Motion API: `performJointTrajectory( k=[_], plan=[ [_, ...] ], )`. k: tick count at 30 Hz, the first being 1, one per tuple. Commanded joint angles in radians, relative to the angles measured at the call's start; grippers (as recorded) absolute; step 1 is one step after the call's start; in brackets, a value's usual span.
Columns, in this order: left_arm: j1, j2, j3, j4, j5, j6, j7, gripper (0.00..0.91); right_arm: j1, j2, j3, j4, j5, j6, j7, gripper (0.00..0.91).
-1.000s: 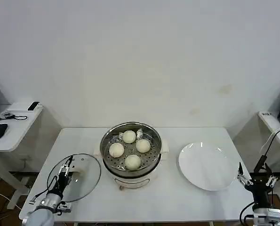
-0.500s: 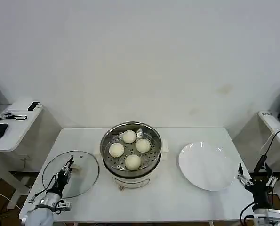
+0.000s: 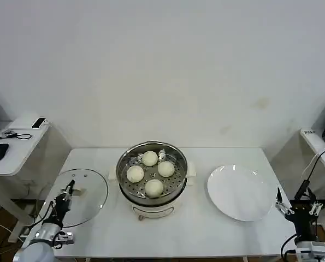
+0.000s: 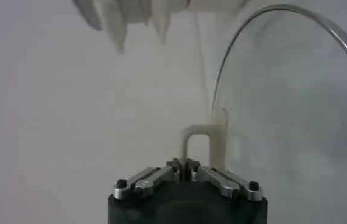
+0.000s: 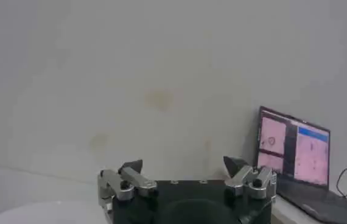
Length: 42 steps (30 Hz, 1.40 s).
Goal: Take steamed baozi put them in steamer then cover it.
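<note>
Sitting in the steamer — four baozi; left fingers clamp the cover, right fingers apart.

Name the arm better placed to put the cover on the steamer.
Left. The left gripper is shut on the cover's handle beside the steamer; the right gripper idles open beyond the plate.

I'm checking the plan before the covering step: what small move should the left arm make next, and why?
Probably carry the round glass lid toward the shiny steel steamer pot and centre it above. All four white buns already sit on its tray, and the left tool is shut on the lid's whitish handle. The right tool waits open beside the white plate.
</note>
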Motion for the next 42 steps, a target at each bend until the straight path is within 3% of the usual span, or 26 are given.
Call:
performJointTrajectory(
  k=[1, 9, 18, 27, 42],
  plan=[
    [0.127, 0.016, -0.134, -0.253, -0.076, 0.198, 0.069, 0.0, 0.001, -0.004, -0.016, -0.007, -0.015, 0.003, -0.007, 0.907],
    [0.12, 0.075, -0.156, -0.331, -0.108, 0.287, 0.153, 0.0, -0.008, -0.011, -0.021, 0.009, -0.027, 0.003, -0.013, 0.907],
    [-0.02, 0.126, 0.094, -0.412, -0.092, 0.385, 0.214, 0.0, -0.041, 0.004, -0.025, 0.006, -0.06, 0.025, -0.022, 0.907],
    [-0.248, 0.085, 0.382, -0.385, -0.014, 0.471, 0.309, 0.0, -0.054, 0.044, -0.042, 0.019, -0.114, 0.035, -0.023, 0.907],
    [-0.402, -0.029, 0.518, -0.353, 0.003, 0.571, 0.417, 0.0, -0.055, 0.099, -0.131, -0.014, -0.237, 0.064, -0.019, 0.907]
  ],
)
